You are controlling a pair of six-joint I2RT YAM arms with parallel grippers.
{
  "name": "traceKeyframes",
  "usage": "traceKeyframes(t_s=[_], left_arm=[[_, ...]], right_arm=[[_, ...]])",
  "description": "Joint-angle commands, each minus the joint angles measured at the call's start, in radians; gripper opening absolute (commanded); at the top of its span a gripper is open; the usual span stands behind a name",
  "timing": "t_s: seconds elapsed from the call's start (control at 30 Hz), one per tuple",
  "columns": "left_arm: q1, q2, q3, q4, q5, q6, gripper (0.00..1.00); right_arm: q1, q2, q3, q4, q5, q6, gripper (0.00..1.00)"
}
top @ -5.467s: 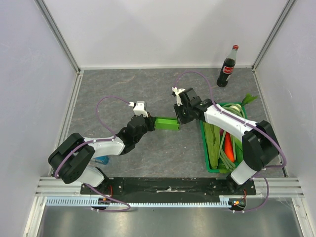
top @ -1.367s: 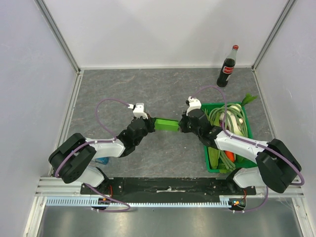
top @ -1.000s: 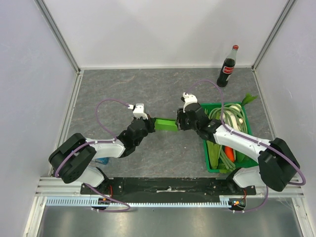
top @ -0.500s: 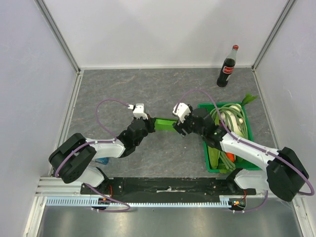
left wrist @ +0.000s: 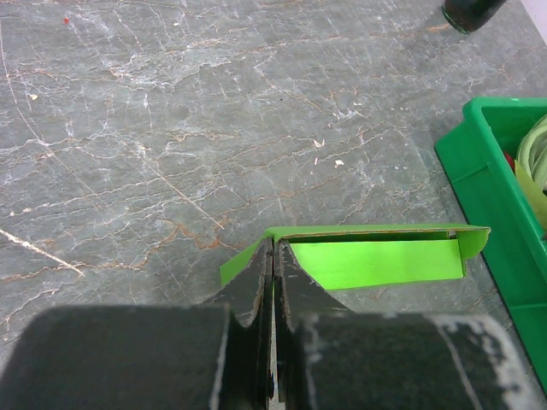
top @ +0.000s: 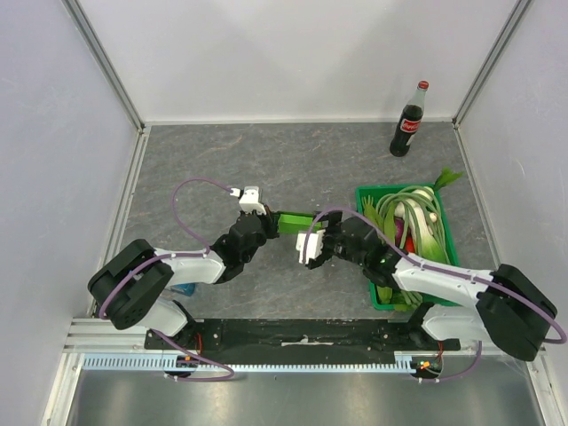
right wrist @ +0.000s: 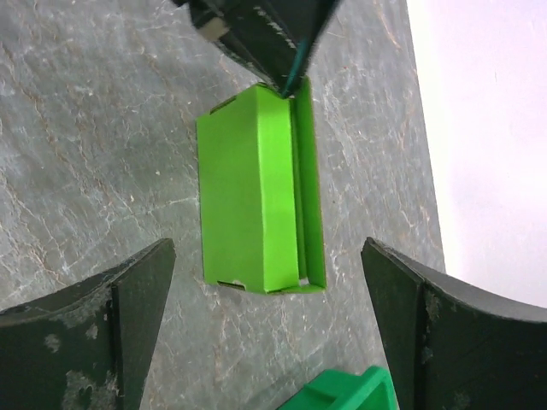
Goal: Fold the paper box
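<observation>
**Right arm lets go; left keeps the box**

The right end effector has let go of the small lime-green card paper box and drawn back, its jaws now spread wide with nothing between them. The left end effector stays pinched shut on the box's edge, low over the middle of the grey marbled worktop. This looks like a regrasp before another flap. The dark-green plastic crate nearby holds long pale-green vegetables.
</observation>
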Motion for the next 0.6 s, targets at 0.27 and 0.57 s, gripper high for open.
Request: traceKeyframes(t_s=[0.27, 0.57], left_arm=[[-0.012, 0.057, -0.003, -0.137, -0.011, 0.011, 0.02], [-0.011, 0.074, -0.006, -0.126, -0.012, 0.009, 0.02]], right_arm=[[0.033, 0.194, 0.005, 0.256, 0.041, -0.187, 0.95], [0.031, 0.266, 0.058, 0.259, 0.045, -0.193, 0.9]])
